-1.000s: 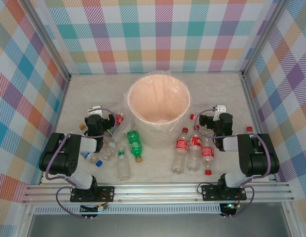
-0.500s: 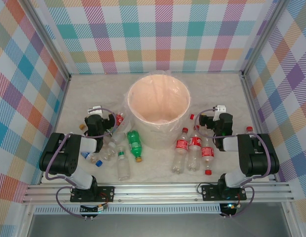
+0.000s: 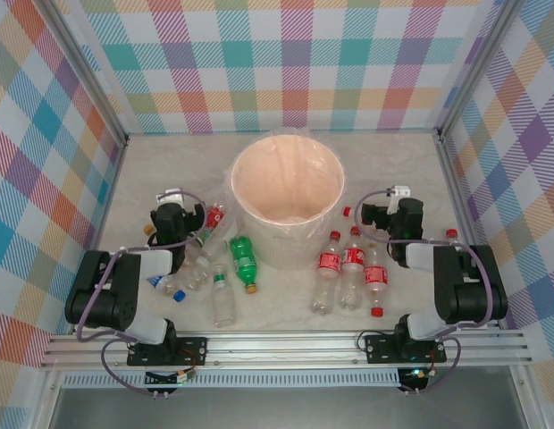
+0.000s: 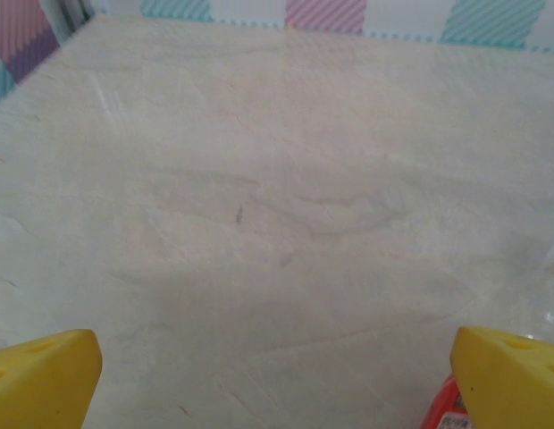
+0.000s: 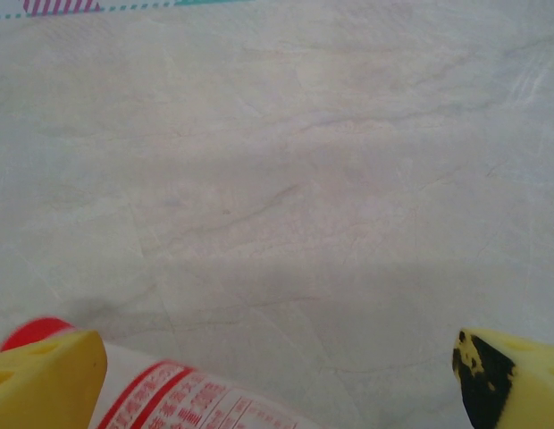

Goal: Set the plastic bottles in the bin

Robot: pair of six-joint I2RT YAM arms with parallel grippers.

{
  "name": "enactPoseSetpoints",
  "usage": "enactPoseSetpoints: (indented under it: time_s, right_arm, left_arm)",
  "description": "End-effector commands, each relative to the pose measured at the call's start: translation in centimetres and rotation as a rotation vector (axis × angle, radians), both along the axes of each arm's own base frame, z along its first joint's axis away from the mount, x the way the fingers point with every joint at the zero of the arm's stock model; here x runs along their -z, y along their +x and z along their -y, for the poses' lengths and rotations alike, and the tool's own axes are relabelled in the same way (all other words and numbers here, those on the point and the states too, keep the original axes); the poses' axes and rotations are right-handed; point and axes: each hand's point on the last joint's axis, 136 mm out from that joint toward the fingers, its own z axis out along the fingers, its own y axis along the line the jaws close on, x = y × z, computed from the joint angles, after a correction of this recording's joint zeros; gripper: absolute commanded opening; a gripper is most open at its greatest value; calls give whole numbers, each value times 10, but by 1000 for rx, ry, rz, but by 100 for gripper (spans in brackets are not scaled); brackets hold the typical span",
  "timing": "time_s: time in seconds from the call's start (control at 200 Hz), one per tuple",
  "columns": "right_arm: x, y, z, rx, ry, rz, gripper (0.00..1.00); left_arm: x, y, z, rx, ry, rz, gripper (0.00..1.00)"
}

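Your left gripper (image 4: 277, 380) gapes wide and empty. Your right gripper (image 5: 277, 384), equally spread, is empty above the table, with a bottle (image 5: 192, 400) beneath its left finger.

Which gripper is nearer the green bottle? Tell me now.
Left. The left gripper is just beyond and left of the green bottle, same side of the bin; the right gripper is on the bin's other side.

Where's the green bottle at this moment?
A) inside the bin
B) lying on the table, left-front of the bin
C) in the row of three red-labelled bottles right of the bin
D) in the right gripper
B: the green bottle lies on its side on the table, close by the near-left wall of the bin in the top view.
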Motion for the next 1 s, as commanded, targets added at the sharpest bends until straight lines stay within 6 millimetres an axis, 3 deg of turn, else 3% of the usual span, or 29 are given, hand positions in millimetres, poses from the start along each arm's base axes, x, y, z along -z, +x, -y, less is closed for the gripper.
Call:
enactPoseSetpoints:
  time_s: [0.0, 0.195, 0.26, 0.32, 0.445, 0.565, 0.77, 0.855, 0.995]
  right_arm:
    - [-31, 2, -2, -15, 10, 1, 99]
    - [-75, -27, 24, 168, 32, -105, 99]
    - [-86, -49, 40, 334, 101, -194, 99]
    - [-91, -78, 54, 530, 207, -294, 99]
    - [-88, -103, 35, 640, 479, -419, 99]
    - [-65, -103, 8, 667, 718, -495, 99]
    - [-32, -95, 10, 775, 837, -485, 99]
    - [-22, -87, 11, 784, 825, -499, 99]
    - [-6, -71, 15, 787, 800, -508, 99]
  left_arm:
    - [-29, -8, -21, -113, 16, 17, 100]
    - [-102, -25, -40, -242, 2, 40, 100]
    - [-128, -26, -40, -264, -35, 20, 100]
    - [-141, -29, -38, -276, -84, -28, 100]
    - [-180, -26, -20, -203, -181, -46, 100]
    - [-225, -15, 5, -80, -277, -3, 100]
    - [-268, -10, 77, 202, -421, -26, 100]
    - [-276, -20, 98, 291, -439, -44, 100]
    - [-276, -36, 101, 290, -481, -88, 100]
